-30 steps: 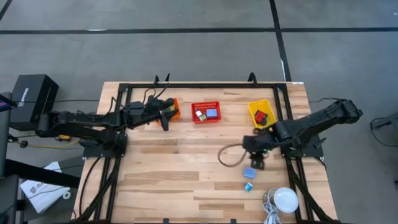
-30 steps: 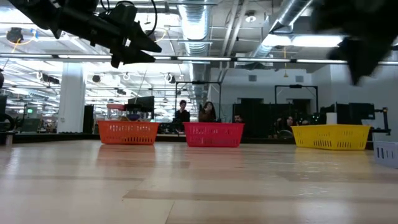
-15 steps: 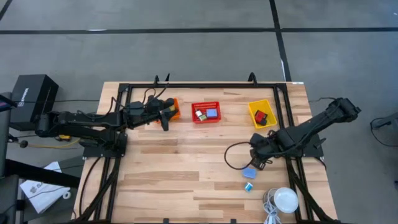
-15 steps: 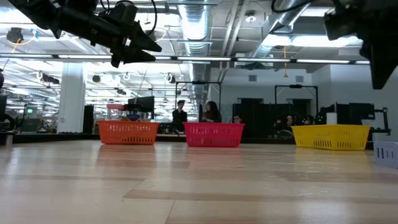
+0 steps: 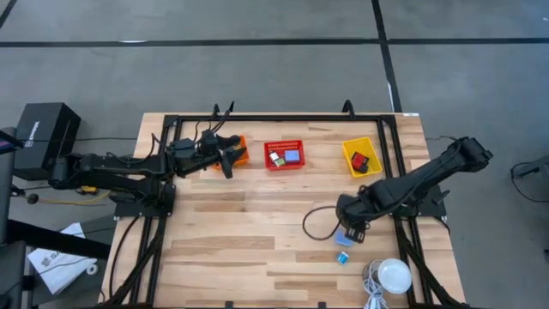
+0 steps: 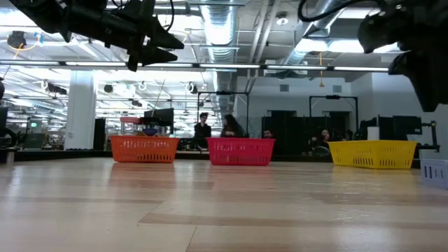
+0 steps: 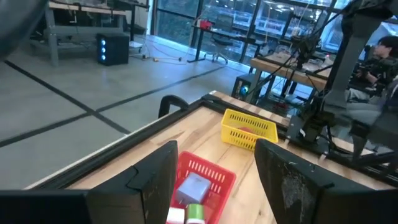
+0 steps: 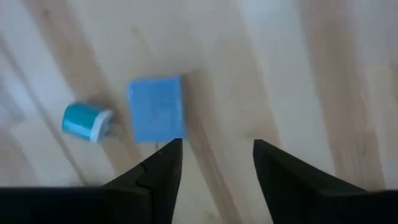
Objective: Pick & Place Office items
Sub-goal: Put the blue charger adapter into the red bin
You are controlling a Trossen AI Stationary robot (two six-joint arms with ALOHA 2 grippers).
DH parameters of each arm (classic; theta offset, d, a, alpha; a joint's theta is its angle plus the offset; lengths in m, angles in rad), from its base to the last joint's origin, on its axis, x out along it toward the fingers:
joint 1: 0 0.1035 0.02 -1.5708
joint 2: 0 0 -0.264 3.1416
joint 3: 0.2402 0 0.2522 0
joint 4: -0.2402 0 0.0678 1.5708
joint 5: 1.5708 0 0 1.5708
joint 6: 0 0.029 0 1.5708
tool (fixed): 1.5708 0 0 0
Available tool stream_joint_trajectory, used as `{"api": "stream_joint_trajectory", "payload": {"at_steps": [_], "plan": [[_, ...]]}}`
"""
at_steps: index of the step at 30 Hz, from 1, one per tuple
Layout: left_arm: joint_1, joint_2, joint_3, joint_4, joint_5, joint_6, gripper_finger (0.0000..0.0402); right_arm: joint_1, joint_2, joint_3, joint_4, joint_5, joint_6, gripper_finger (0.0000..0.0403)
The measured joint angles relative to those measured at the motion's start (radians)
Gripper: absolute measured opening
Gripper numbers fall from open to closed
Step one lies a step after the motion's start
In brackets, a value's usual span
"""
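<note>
A flat blue block (image 8: 155, 117) lies on the table with a small teal and white cylinder (image 8: 87, 121) beside it. My right gripper (image 8: 214, 155) points down, open, just above and to one side of the block (image 5: 342, 239), touching nothing; it also shows in the high view (image 5: 352, 228). The teal cylinder (image 5: 342, 257) lies nearer the table's front edge. My left gripper (image 5: 226, 160) hangs open and level beside the orange basket (image 5: 241, 151), with nothing between its fingers (image 7: 155, 180).
At the back stand the red basket (image 5: 284, 155), holding a blue block and small bits, and the yellow basket (image 5: 360, 157), holding red and black items. A white dome (image 5: 395, 276) with a cable sits at the front right. A black cable loop (image 5: 310, 223) lies left of my right gripper.
My right gripper has moved toward the table's near edge and down, turning about its own axis, and now stands to one side of the blue block. My left gripper has tipped its fingers up a little and otherwise kept its place.
</note>
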Motion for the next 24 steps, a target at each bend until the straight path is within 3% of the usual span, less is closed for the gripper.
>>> {"api": "stream_joint_trajectory", "payload": {"at_steps": [9,16,24], "plan": [[0.0,0.0,0.0,0.014,0.0,0.05,0.0209,0.001,0.143,0.027,0.032,-0.103,-0.266,0.025],[0.0,0.0,0.0,0.015,0.0,0.052,0.0209,0.043,0.24,0.189,0.04,-0.148,-0.45,0.0255],[0.0,0.0,0.0,0.03,0.0,0.052,0.0209,0.143,0.306,0.253,0.158,-0.159,-0.482,0.0255]]}}
